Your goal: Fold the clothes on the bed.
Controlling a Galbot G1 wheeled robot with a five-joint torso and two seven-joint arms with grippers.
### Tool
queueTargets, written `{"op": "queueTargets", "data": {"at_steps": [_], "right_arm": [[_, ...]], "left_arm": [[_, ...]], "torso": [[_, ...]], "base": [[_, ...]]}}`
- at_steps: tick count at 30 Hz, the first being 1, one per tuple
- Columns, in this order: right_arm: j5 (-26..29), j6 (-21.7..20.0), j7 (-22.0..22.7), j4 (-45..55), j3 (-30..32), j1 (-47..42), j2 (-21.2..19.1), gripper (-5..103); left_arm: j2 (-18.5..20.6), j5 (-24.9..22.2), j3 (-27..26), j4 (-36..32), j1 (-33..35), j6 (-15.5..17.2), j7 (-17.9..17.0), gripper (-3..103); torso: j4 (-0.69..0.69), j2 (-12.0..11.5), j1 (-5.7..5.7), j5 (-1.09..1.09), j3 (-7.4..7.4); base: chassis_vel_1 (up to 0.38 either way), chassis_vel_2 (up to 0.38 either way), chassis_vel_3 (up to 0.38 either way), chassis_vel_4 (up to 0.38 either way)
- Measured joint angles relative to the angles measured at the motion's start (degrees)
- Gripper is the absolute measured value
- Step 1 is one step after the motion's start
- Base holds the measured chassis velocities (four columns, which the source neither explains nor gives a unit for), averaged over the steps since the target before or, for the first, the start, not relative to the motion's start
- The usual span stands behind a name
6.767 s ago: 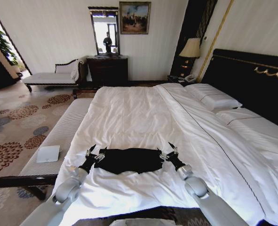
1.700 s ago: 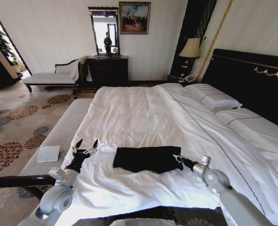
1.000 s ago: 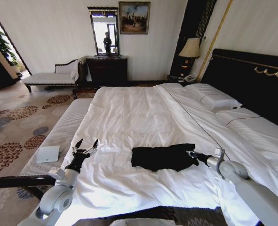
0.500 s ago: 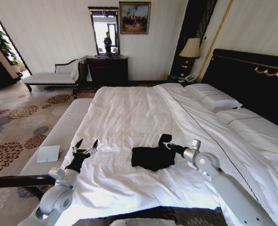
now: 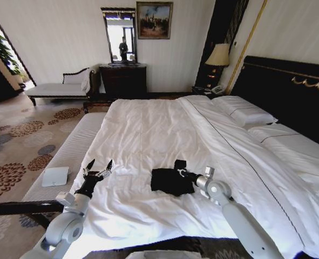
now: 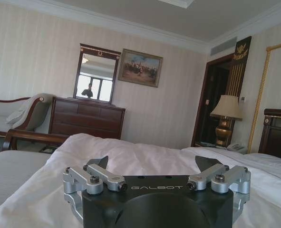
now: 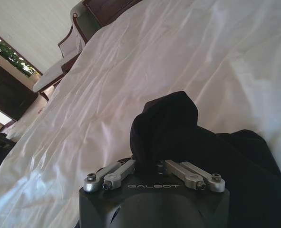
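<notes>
black t-shirt point(image 5: 171, 181) lies as a compact dark bundle on the white duvet of the bed point(image 5: 148, 129), in the near half of the mattress, well short of the pillows point(image 5: 244, 110) by the headboard. right gripper point(image 5: 180, 171) sits at the bundle's right edge, fingers pressed together on a raised flap of the fabric; the right wrist view shows that flap point(image 7: 165, 124) standing up in a hump between the fingers, the rest of the cloth spread flat below. judged purpose: the pinched edge is held clear of the duvet so it can be laid across the rest of the shirt, a sideways fold, with the lower layers left undisturbed. right arm reaches in low from the near right, forearm slanting up toward the bundle, wrist roughly level with the bedding. left gripper point(image 5: 97, 171) hovers just over the bed's left edge, well apart from the shirt, fingers point(image 6: 104, 175) spread and holding nothing, pointing up the bed; it looks parked out of the way. fold looks partly done.
</notes>
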Motion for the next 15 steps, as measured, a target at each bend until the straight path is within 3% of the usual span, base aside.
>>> {"op": "queueTargets", "data": {"at_steps": [15], "right_arm": [[-2.6,0.5,-0.3,-0.4,-1.1,0.0,5.1,7]], "left_arm": [[0.0,0.0,0.0,0.0,0.0,0.0,0.0,100]], "torso": [[0.00,0.0,0.00,0.01,0.00]], "base": [[0.000,0.000,0.000,0.000]]}}
